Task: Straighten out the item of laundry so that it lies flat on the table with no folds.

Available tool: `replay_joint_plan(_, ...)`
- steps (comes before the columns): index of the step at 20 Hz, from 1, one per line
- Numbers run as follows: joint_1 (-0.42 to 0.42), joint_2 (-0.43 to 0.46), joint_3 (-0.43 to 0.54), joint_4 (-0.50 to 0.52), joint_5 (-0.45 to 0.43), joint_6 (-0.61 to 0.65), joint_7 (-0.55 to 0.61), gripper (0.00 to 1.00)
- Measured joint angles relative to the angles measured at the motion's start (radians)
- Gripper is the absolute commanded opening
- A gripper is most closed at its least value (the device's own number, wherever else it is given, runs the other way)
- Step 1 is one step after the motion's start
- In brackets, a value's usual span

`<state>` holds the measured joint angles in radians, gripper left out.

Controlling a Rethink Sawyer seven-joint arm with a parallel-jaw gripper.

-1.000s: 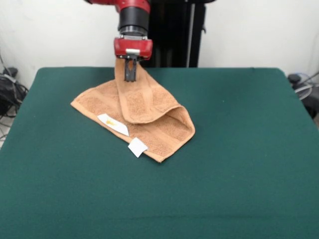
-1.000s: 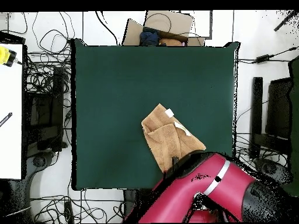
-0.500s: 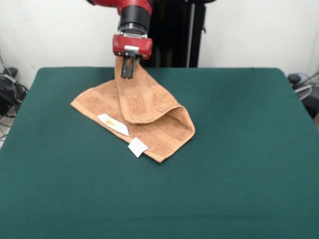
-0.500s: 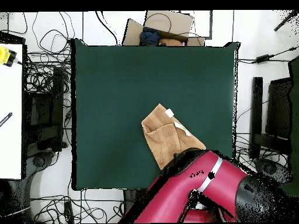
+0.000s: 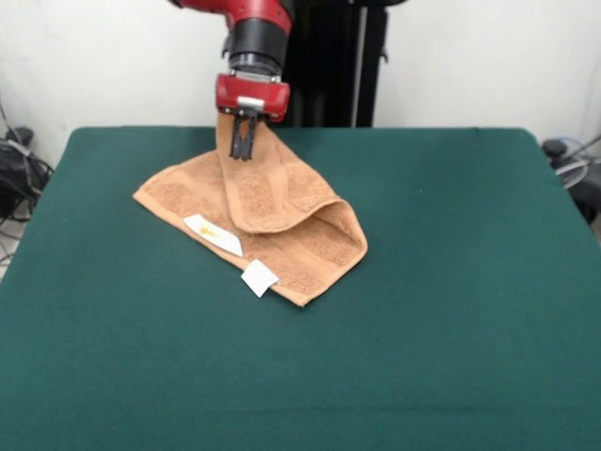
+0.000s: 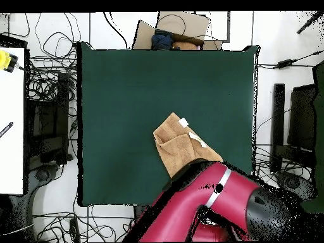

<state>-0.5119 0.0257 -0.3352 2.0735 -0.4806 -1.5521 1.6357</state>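
Pinched shut, the red-and-black gripper (image 5: 244,148) is empty above the orange-tan terry towel, folded over its middle on the dark green felt table (image 5: 451,282). A loose pinch could slip, dropping the fold back.

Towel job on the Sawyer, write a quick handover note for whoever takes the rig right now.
Gripper: fingers shut above the towel's far end, holding nothing.
Towel: on the green table, a flap folded over its middle, two white tags on the near edge.
Done: no corner grasped yet.
Left: grasp the flap, draw it out, lay the towel flat with no folds, release.
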Motion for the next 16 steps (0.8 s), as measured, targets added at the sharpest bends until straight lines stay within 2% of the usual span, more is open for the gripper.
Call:
replay_joint_plan(2, 0.025, -0.016, 0.000, 0.025, 0.024, 0.078, 0.000, 0.00)
replay_joint_plan(3, 0.053, -0.034, 0.000, 0.052, 0.049, 0.157, 0.000, 0.00)
replay_joint_plan(6, 0.083, -0.054, 0.000, 0.081, 0.071, 0.230, 0.000, 0.00)
replay_joint_plan(7, 0.111, -0.074, 0.000, 0.108, 0.089, 0.290, 0.000, 0.00)
replay_joint_plan(8, 0.135, -0.090, 0.000, 0.135, 0.102, 0.332, 0.000, 1.00)
replay_joint_plan(16, 0.172, -0.120, 0.000, 0.184, 0.114, 0.349, 0.000, 1.00)
